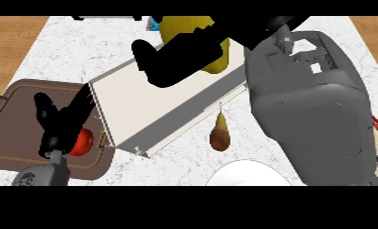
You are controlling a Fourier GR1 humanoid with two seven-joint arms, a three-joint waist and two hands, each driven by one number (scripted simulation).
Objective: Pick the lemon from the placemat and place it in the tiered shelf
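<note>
The yellow lemon (186, 27) is held above the far end of the white tiered shelf (151, 104), with my right hand (177, 63) curled round it from the front. The black fingers hide much of the fruit; only its top and right side show. My grey right forearm fills the right side of the view. The brown placemat (21, 123) lies at the left, beside the shelf. My left hand (57, 120) rests over the placemat with fingers straight and pointing up, holding nothing.
A red round fruit (83, 141) sits on the placemat, partly behind my left hand. A brown pear-shaped item (219, 134) lies on the counter right of the shelf. A white plate (245, 175) shows at the bottom edge. A blue object (153, 23) peeks out behind the lemon.
</note>
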